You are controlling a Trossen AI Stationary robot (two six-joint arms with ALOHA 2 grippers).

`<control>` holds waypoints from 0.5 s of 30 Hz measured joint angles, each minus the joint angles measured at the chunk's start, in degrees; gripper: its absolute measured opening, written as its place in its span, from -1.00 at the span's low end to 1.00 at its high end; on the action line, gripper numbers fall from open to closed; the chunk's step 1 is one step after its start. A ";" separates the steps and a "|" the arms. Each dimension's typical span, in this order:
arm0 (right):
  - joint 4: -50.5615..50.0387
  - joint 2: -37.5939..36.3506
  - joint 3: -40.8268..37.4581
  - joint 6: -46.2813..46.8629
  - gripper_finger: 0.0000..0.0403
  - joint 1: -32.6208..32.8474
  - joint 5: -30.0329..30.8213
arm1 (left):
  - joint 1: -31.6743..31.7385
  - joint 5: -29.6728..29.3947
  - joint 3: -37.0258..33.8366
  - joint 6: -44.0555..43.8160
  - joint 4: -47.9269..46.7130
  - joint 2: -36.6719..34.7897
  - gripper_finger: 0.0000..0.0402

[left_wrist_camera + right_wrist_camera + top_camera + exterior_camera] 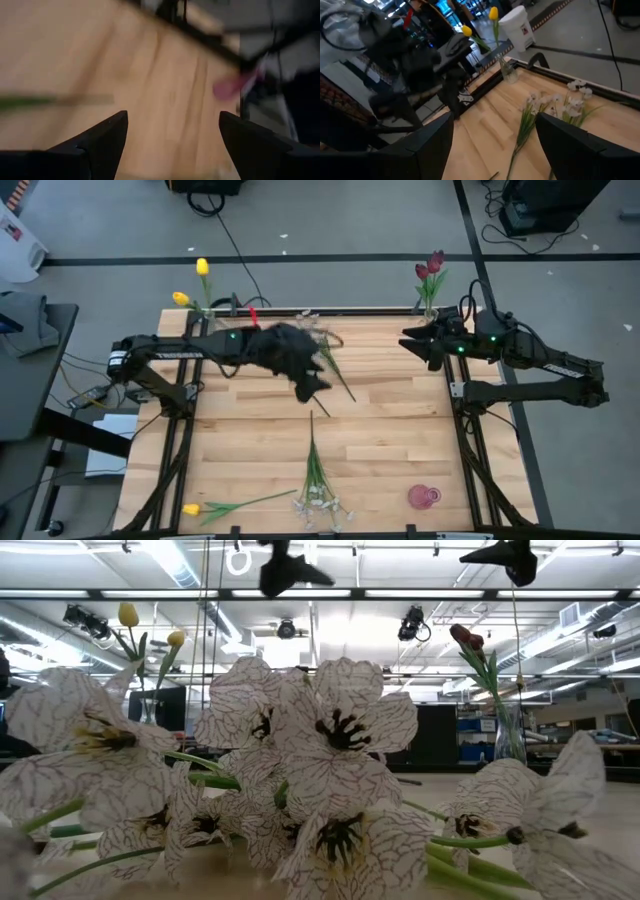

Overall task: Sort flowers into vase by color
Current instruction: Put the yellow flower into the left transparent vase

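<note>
While my left gripper (318, 383) hovers open and empty at upper centre of the high view, beside a green stem (335, 370), my right gripper (418, 340) waits open at upper right by the red tulips (431, 268); white blossom sprays (318, 498) and one yellow tulip (191, 508) lie along the bottom edge

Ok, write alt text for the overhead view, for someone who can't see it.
Seen from above, a wooden table with two dark robot arms: the left gripper hangs open over the middle, the right gripper open near the red tulips at the back right. Yellow tulips stand back left; a white spray, one yellow tulip and a pink vase lie in front.
</note>
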 joint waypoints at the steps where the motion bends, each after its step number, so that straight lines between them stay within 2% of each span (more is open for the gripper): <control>1: -0.06 0.20 0.00 0.16 0.45 0.00 0.00 | -0.85 0.75 0.00 0.00 -2.56 0.09 0.59; 8: -2.46 2.07 0.00 2.36 0.45 0.03 -0.23 | -8.05 1.17 0.00 -0.11 -16.82 0.06 0.54; 15: -3.03 4.93 0.00 3.10 0.45 1.30 -0.77 | -16.92 0.55 -2.19 -2.80 -25.74 0.08 0.44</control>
